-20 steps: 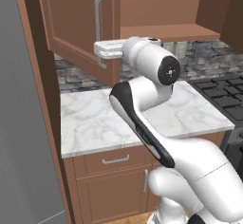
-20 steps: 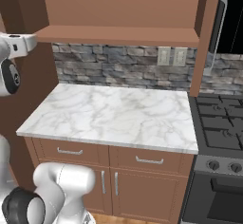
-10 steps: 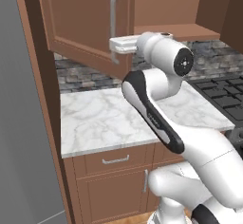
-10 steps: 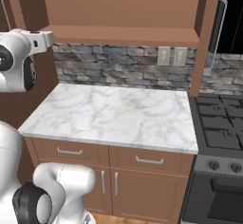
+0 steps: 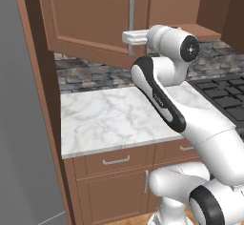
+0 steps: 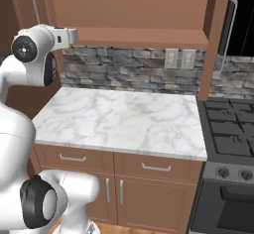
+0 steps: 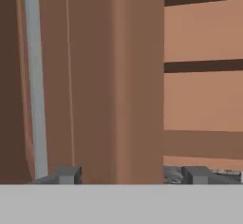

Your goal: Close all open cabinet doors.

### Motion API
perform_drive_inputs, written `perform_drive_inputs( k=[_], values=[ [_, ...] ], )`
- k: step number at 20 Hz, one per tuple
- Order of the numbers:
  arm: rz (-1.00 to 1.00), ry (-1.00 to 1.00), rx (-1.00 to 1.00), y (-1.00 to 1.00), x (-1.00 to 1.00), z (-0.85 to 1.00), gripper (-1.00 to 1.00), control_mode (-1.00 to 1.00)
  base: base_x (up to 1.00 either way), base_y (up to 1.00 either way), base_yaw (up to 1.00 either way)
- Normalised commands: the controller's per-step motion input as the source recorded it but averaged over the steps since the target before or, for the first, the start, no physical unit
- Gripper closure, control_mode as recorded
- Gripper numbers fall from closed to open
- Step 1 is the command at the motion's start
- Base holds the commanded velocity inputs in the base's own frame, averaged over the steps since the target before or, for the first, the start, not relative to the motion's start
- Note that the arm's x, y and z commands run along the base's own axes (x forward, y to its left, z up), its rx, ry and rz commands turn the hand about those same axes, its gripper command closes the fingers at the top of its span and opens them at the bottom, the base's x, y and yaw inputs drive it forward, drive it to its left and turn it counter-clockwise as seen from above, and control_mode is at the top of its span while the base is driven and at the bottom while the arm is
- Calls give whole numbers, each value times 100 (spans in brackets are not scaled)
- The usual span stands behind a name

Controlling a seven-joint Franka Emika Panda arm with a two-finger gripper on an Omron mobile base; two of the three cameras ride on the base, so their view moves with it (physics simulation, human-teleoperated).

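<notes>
Left base view: big reddish-brown cabinet door (image 5: pixel 90 16) hangs swung out from the wall cabinet, over the left part of the counter, its silver bar handle (image 5: pixel 132 21) near the free edge. White arm reaches up; gripper (image 5: pixel 127 38) sits at that free edge, right by the handle's lower part. Hand view shows the door's edge (image 7: pixel 135 76) standing between the two fingertips (image 7: pixel 70 174), handle (image 7: pixel 35 80) off to one side, cabinet interior shelves (image 7: pixel 204 66) behind. Jaws are partway apart, straddling the edge; can't tell if they actually pinch the wood or just bracket it.

Step, as I judge it: engaging the open door, already pushing it shut. Door is clearly still open, but already partway shut. Next move calls for a further sweep along the hinge arc toward the cabinet face, keeping contact on the edge so it doesn't slip past the handle. Right base view shows a second tall door (image 6: pixel 225 34) with a handle standing ajar by the stove; likely needs closing after.

Surface: white marbled countertop (image 6: pixel 124 119), nothing on it. Grey stone backsplash (image 6: pixel 129 72) with outlets (image 6: pixel 179 58). Base cabinets and drawers (image 6: pixel 149 166) below, gas stove (image 6: pixel 230 134) to the right.
</notes>
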Motion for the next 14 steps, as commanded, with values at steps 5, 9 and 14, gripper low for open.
perform_drive_inputs(
  k=[5, 9, 14],
  values=[
    [-13, 9, 0, 0, 59, 0, -100, -100, 0, 0, 0],
    [-10, 9, 0, 0, 50, 0, -100, -100, 0, 0, 0],
    [-7, 5, 0, 0, 39, 0, -100, -100, 0, 0, 0]
  ],
)
